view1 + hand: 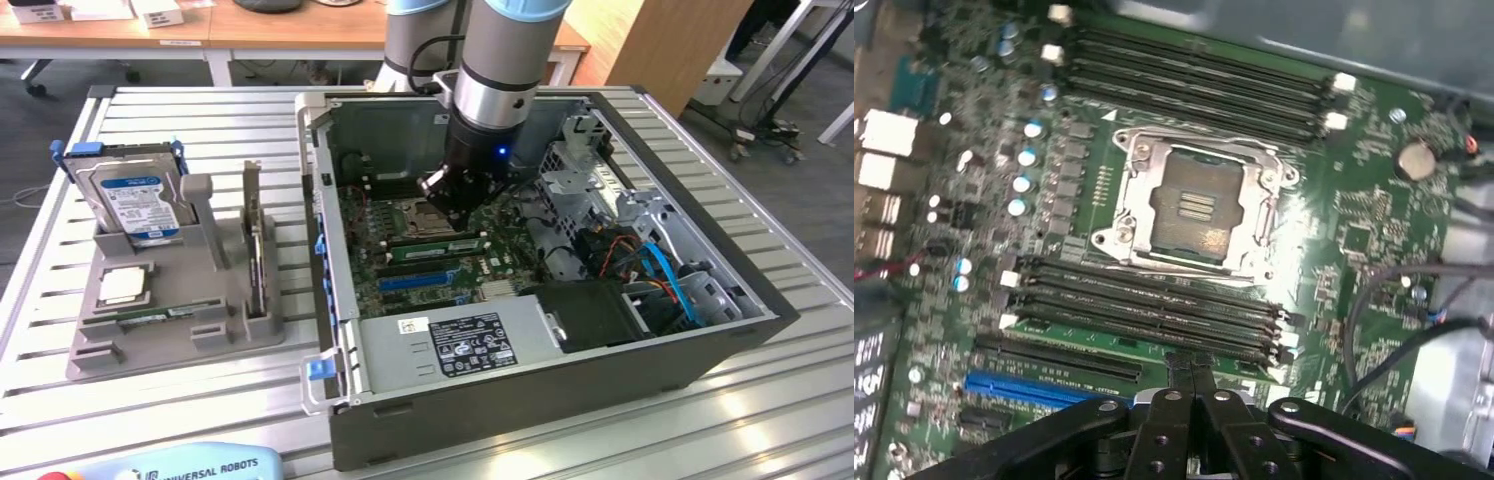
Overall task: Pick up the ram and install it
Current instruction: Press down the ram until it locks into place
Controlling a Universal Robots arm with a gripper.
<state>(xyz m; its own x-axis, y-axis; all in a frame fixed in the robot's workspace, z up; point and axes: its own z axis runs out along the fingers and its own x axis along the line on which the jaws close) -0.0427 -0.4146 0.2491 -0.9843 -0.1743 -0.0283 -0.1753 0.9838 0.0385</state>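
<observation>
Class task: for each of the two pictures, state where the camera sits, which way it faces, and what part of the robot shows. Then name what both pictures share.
Exterior view: off the arm, raised, looking down at the open computer case on a slatted table; the arm reaches into the case.
Wrist view: on the wrist, facing down on the motherboard; the shut tool shows at the picture's edge.
Shared: the processor socket, the memory slots beside it, and the tool.
</observation>
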